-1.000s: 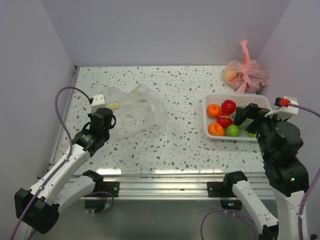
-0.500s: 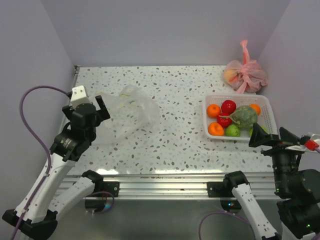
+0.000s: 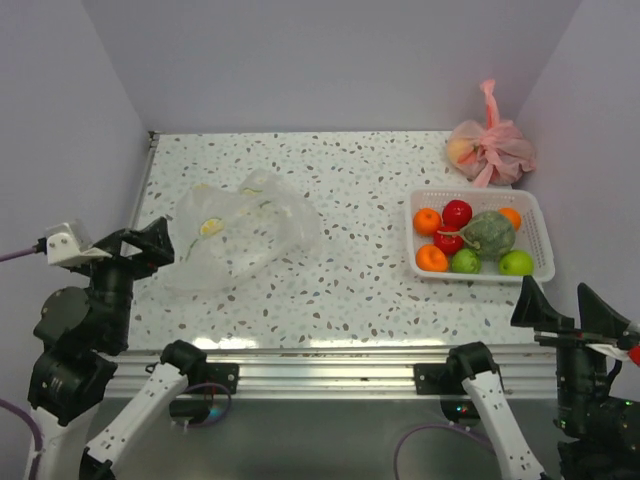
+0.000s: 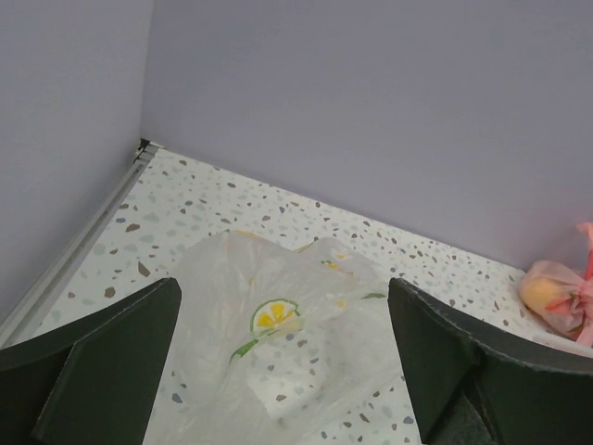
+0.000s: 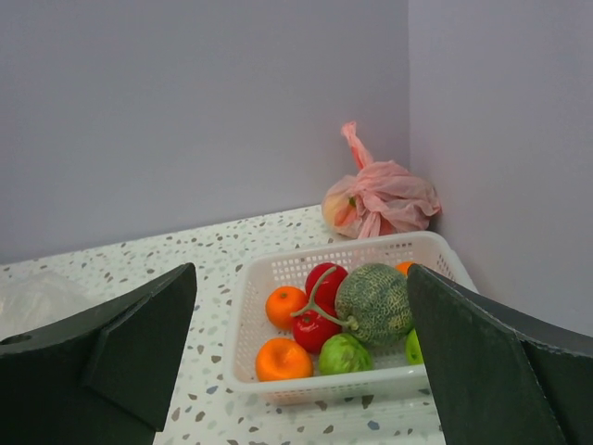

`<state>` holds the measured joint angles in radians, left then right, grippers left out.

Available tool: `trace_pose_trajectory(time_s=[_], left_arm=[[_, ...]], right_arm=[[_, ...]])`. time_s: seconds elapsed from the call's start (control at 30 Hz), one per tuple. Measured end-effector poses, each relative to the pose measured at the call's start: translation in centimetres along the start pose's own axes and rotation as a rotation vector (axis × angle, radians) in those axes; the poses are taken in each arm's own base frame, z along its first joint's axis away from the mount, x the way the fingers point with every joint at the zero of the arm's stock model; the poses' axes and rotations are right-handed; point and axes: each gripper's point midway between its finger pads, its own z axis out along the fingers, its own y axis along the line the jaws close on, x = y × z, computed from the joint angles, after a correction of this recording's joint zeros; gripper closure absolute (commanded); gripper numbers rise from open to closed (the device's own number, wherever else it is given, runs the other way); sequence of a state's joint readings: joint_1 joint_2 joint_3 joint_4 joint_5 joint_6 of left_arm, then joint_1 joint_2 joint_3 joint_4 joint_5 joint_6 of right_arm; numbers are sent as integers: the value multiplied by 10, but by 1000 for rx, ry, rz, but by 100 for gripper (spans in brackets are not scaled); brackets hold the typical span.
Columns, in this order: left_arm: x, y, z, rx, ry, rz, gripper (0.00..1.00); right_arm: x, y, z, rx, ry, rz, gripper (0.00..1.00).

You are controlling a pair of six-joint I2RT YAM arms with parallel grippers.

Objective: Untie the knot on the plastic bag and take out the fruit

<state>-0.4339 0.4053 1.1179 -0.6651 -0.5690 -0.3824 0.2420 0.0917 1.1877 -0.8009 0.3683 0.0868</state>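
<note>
The speckled bench (image 3: 370, 200) is being shared by three things, each well apart from the others. At its near edge both arms are being held high and clear of all of them. The left tool (image 3: 143, 236) is being kept released, its two dark fingers spread wide with nothing between them. It is near the bag's near-left side and is not touching it. The right tool (image 3: 556, 298) is likewise being kept released and empty, in front of the basket and apart from it.

The plastic bag (image 3: 235, 235) is being left slack and crumpled on the left half of the bench, lying low. In the left wrist view a yellow citrus-slice print (image 4: 273, 315) on it is being framed between the fingers. Whether its neck is tied cannot be told.

The white slotted basket (image 3: 480, 279) is being seen on the right side of the bench, and the fruit (image 5: 371, 306) is being held inside it. The pink bag (image 3: 490, 148), knotted at its top, is being propped in the far right corner beside the walls.

Within the basket, the lumpy green-grey melon (image 3: 490, 232) is being flanked by smaller pieces:
- Three oranges (image 3: 427, 221) (image 3: 432, 258) (image 3: 512, 216)
- Two red fruits (image 3: 457, 213) (image 3: 448, 243)
- Two green ones (image 3: 465, 261) (image 3: 516, 263)
</note>
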Motion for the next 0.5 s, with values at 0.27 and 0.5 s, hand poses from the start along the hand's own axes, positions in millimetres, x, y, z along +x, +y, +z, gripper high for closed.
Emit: trace_pose_trajectory(time_s=[0.27,0.5], left_arm=[[4,13,-23,48,-78,-48,0],[21,17,-19,39,-56,-35,0]], right_arm=[[17,-7,-9,7,-6,0,1],[37,-5,-1,12,46,-20,1]])
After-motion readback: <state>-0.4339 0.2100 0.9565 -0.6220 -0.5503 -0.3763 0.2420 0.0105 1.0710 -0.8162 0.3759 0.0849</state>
